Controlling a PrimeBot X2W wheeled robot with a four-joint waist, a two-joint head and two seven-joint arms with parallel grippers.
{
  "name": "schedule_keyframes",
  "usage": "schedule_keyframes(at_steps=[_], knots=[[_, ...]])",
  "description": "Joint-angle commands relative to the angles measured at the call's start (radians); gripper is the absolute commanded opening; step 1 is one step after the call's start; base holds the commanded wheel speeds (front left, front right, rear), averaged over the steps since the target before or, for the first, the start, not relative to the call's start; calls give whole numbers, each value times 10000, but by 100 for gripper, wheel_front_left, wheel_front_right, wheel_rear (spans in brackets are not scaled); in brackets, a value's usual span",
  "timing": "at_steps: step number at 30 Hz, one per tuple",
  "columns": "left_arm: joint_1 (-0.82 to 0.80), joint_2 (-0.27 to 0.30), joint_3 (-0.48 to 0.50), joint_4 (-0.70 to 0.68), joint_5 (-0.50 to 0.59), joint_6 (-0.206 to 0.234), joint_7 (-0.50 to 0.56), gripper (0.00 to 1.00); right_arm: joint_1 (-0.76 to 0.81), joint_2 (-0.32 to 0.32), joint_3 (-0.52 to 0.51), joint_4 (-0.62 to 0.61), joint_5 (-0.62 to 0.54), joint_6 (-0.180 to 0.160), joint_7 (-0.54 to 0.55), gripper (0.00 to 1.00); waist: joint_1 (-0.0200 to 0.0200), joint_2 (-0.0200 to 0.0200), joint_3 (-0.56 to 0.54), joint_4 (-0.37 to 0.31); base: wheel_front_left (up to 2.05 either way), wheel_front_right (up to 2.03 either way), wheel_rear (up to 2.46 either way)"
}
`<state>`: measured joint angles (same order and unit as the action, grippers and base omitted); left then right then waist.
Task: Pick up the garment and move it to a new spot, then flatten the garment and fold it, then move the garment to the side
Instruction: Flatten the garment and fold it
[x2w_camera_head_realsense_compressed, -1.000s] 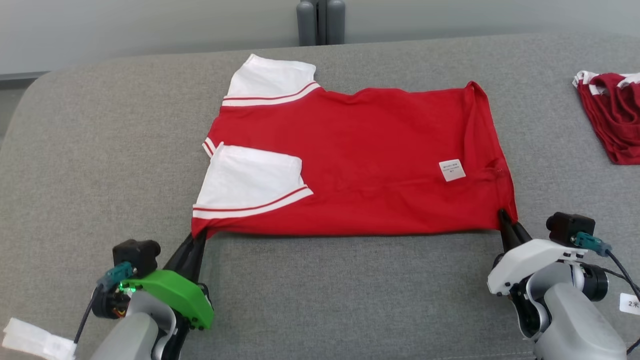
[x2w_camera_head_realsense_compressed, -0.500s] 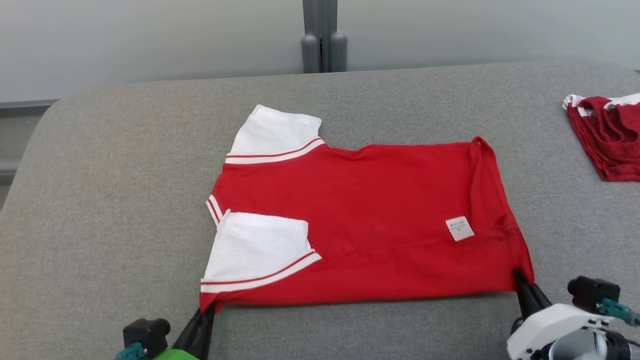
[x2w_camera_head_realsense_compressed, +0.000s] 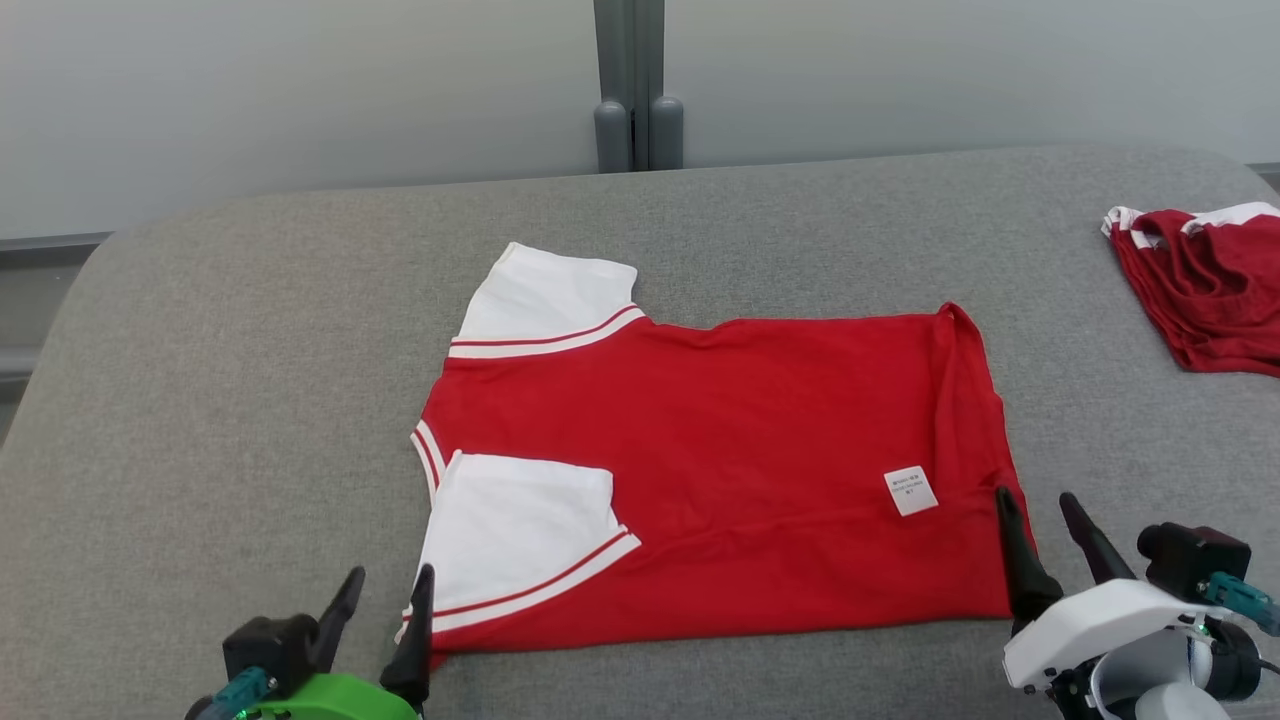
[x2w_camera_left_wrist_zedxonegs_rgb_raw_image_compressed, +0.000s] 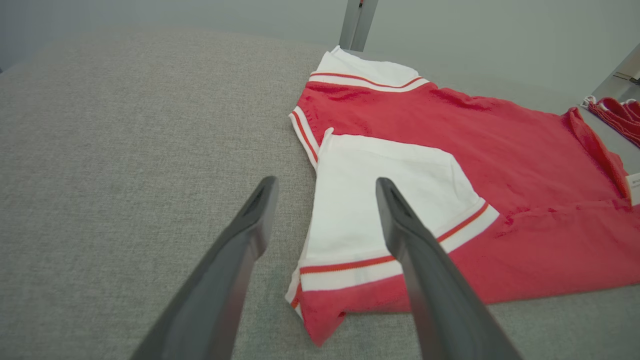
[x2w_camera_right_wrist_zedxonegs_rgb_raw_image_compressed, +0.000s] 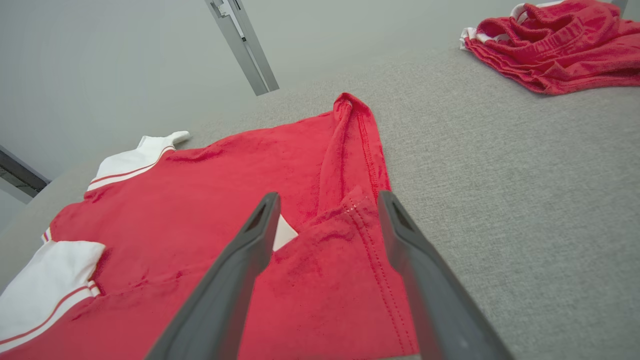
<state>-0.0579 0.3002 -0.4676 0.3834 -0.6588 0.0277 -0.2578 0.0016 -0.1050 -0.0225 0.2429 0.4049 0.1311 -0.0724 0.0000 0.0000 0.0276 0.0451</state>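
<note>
The garment (x2w_camera_head_realsense_compressed: 730, 460) is a red shirt with white, red-striped sleeves, folded in half lengthwise and lying flat on the grey padded table (x2w_camera_head_realsense_compressed: 250, 350). A white label (x2w_camera_head_realsense_compressed: 911, 491) shows near its right end. My left gripper (x2w_camera_head_realsense_compressed: 392, 582) stands open over the near left corner, by the folded white sleeve (x2w_camera_left_wrist_zedxonegs_rgb_raw_image_compressed: 370, 200). My right gripper (x2w_camera_head_realsense_compressed: 1036, 503) stands open over the near right corner, above the hem (x2w_camera_right_wrist_zedxonegs_rgb_raw_image_compressed: 365, 225). Neither holds any cloth.
A second red and white garment (x2w_camera_head_realsense_compressed: 1205, 285) lies bunched at the table's far right edge (x2w_camera_right_wrist_zedxonegs_rgb_raw_image_compressed: 555, 30). A grey post (x2w_camera_head_realsense_compressed: 630, 90) stands behind the table against the pale wall. Bare grey table stretches to the left of the shirt.
Both grippers have opened and let go of the shirt's near corners, which now lie on the table. The head camera has tilted up, so the whole picture sits lower.
</note>
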Motion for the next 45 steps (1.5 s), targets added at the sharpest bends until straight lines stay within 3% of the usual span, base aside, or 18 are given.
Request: schedule_keyframes(at_steps=[1, 18, 31, 45], knots=[[-221, 87, 176, -129, 195, 92, -79, 100, -144, 11, 20, -161, -154, -11, -149, 100, 0, 0, -22, -27, 0, 0, 0], [-553, -156, 2564, -1166, 1845, -193, -72, 100, -706, 48, 825, -445, -1016, -11, -1535, 100, 0, 0, -176, -81, 0, 0, 0], [-201, -188, 2973, -1541, 2601, -346, -72, 100, -447, 91, 709, -1146, -1690, -11, -1604, 100, 0, 0, -388, -70, 0, 0, 0], [320, 39, 3114, -2131, 2453, -198, -46, 100, 23, 245, 479, -1627, -1976, -11, -1233, 100, 0, 0, -477, -18, 0, 0, 0]])
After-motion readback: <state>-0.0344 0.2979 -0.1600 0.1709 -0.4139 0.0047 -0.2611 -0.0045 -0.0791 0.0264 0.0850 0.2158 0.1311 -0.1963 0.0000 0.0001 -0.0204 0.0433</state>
